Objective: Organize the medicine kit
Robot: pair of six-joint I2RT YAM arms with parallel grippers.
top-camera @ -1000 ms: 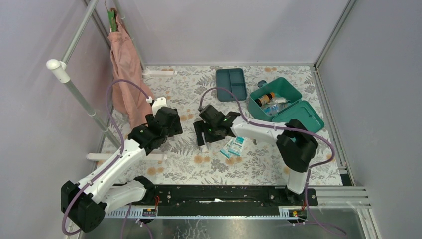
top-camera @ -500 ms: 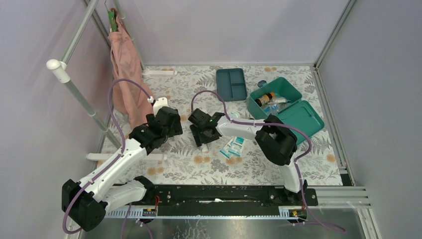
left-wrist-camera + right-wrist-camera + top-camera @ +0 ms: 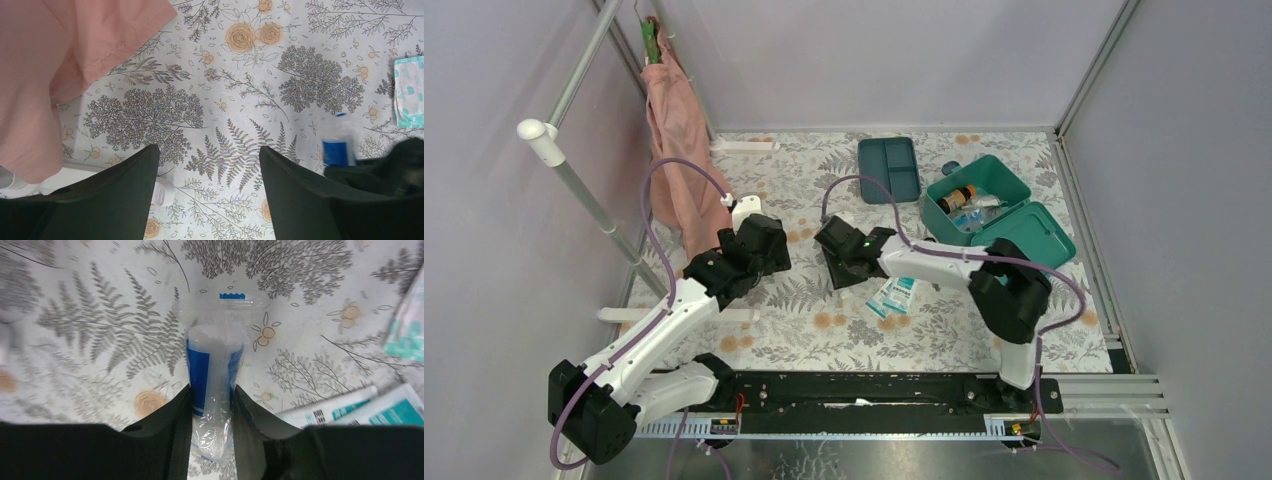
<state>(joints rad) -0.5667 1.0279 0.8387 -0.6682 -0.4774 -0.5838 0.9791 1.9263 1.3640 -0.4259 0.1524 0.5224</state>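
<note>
Right hand [image 3: 211, 402] clamped on a clear-wrapped white roll [image 3: 212, 365] with a blue label, pinching the near end only, most of its length poking out ahead over the floral surface [image 3: 310, 300]. Cannot tell whether lifted clear or resting. Placed mid-surface in the top view, well apart from the medicine kit [image 3: 1034, 238], open at the far right, brown bottle [image 3: 959, 197] and other bits inside. Main worry: slick film plus an end-only pinch. Likely to let the roll droop, pivot or slide out on a swing toward the kit, more so if gripping loose wrap and not the core. Second worry: teal-and-white sachets [image 3: 894, 293] just beside the hand. Easy to snag or sweep along on a low exit. Third: kit wall and bottle. Risks clipping the rim or tipping the bottle with the overhanging end on a shallow approach. Also the divided tray [image 3: 890, 168] near the kit, a tempting wrong target. Left hand [image 3: 205, 165] apart and empty, raised beside the pink cloth [image 3: 60, 60]. Little danger unless crossing paths.
</note>
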